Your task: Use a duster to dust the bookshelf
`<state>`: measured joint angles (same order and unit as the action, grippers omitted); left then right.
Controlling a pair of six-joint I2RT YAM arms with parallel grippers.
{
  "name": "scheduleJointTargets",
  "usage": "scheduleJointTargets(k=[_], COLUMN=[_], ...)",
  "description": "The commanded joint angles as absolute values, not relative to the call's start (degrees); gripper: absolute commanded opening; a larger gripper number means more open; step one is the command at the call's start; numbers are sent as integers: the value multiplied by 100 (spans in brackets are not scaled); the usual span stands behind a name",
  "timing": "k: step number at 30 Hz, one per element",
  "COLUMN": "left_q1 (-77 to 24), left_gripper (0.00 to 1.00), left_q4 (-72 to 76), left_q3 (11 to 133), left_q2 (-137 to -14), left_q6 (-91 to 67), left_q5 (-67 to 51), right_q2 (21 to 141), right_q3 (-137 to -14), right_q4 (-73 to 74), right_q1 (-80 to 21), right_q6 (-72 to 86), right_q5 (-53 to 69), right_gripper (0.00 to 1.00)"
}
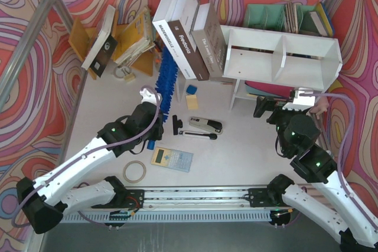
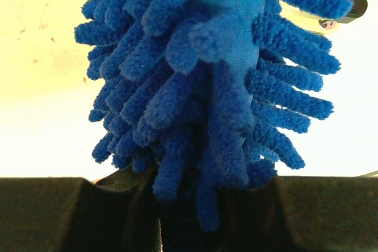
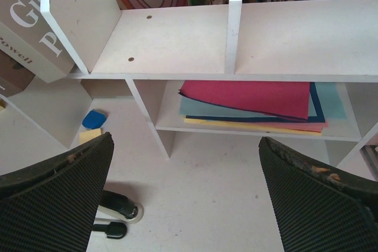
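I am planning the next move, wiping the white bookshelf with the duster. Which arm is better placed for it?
Left. The left gripper holds the duster. The right gripper faces the bookshelf but is open and empty, so it would first need the tool.

Ahead of our right gripper (image 3: 184, 146), spread wide, bare table (image 3: 212, 205) runs to the bookshelf (image 3: 171, 39). We see both upper bays open, coloured sheets (image 3: 248, 95) filling the lower level. Leaning books (image 3: 23, 22) crowd far left; stapler (image 3: 115, 210) low left.
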<state>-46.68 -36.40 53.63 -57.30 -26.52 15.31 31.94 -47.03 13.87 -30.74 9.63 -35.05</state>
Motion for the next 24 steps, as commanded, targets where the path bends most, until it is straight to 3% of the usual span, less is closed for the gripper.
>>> scheduleJointTargets(k=[1,6,12,24], left_q1=[-4690,-4668,-4656,-4610], left_gripper=[0,0,0,0], left_q4=[-3768,-4155,-3699,-4011], left_q3=[5491,5988,5418,5502], left_q2=[-5854,-5695,-5386,-5699], left_q6=[-2503,-1975,-1890,-1906], left_q5=[1313,1445,1096,1033], right_q2=[3284,3391,3416,3169], right_q3=[-4731,-4816,-4737,-4709], right_q4=[1121,1155,1099,1258], right_q1=[-3078,-3076,-3076,-3076], right_q6=[780,710,629,805], right_q5=[-3651,-3615,-3621,-3652], right_gripper=[99,99,99,99])
